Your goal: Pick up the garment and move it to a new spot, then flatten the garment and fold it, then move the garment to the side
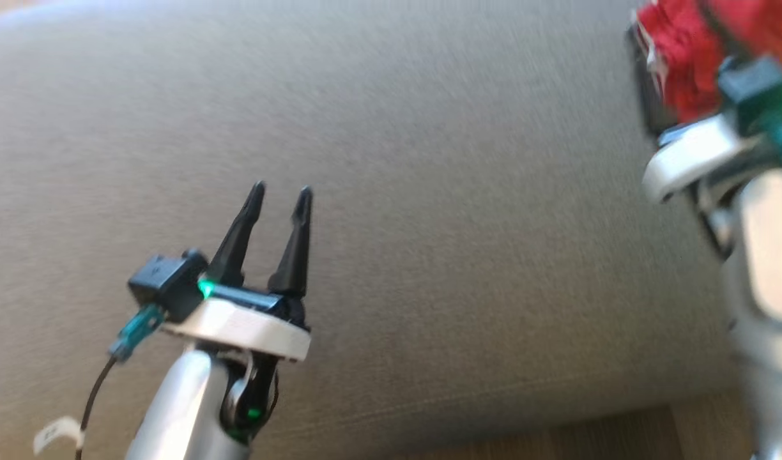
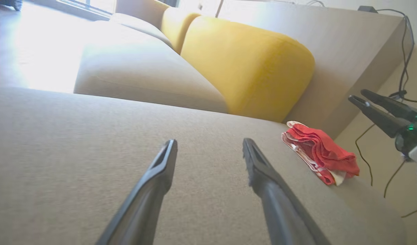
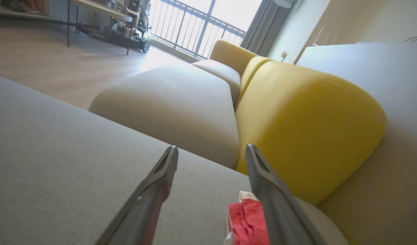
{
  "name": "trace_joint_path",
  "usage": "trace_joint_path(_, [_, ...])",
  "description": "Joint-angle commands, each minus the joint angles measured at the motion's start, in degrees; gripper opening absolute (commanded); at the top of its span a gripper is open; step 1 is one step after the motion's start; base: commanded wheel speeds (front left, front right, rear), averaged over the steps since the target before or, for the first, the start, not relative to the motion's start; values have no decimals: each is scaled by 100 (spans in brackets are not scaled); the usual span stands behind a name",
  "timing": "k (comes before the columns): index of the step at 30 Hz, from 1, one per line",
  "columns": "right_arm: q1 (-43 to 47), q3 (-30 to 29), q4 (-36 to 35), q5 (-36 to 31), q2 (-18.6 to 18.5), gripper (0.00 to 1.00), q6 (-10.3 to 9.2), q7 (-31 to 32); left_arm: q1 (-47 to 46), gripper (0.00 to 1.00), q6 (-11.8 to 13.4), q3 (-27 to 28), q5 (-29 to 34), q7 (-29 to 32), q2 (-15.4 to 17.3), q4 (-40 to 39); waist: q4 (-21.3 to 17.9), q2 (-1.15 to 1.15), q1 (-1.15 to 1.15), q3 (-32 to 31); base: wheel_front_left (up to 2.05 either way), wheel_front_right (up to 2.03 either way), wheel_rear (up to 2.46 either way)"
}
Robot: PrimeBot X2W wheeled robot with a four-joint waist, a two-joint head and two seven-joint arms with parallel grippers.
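A broad grey-beige woven seat cushion (image 2: 75, 163) spans the lower frame, with a rounded mustard backrest (image 2: 249, 68) at upper centre. The garment (image 2: 319, 153), a soft folded red-and-white bundle, lies centre-right near the cushion's edge. The left gripper (image 2: 209, 142) and right gripper (image 3: 212, 149) both gape wide, empty.

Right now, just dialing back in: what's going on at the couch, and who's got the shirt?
Neither arm has it. The garment lies as a folded red-and-white bundle near the robot's right end of the beige seat cushion, close to the yellow back cushion. The right gripper hangs beside it, open and empty, apart from the cloth. The left gripper hovers open over the bare cushion, holding nothing. The fold and the move aside look done.
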Motion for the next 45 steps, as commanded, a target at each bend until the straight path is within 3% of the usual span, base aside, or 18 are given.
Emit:
trace_joint_path(1, [204, 69, -272, 100, 117, 100, -2, -105, 39, 100, 54, 258, -79, -12, 17, -245, 498, 0, 0, -584, 0, 0, 0])
trace_joint_path(10, [1704, -282, -776, 371, 898, 100, -2, -445, 682, 100, 332, 492, -45, -12, 17, -449, 1053, 0, 0, -1244, 0, 0, 0])
trace_joint_path(14, [2349, -363, -975, 515, 1068, 100, -2, -546, 1013, 100, 439, 544, -64, -12, 16, -596, 1170, 0, 0, -1479, 0, 0, 0])
trace_joint_path(25, [3395, -158, -1425, 654, 1110, 100, -2, -617, 1504, 100, 404, 657, -8, -12, 16, -586, 1172, 0, 0, -1628, 0, 0, 0])
trace_joint_path(45, [3466, -265, -1642, 718, 1111, 100, -2, -619, 1406, 100, 471, 711, -17, -12, 16, -582, 1087, 0, 0, -1560, 0, 0, 0])
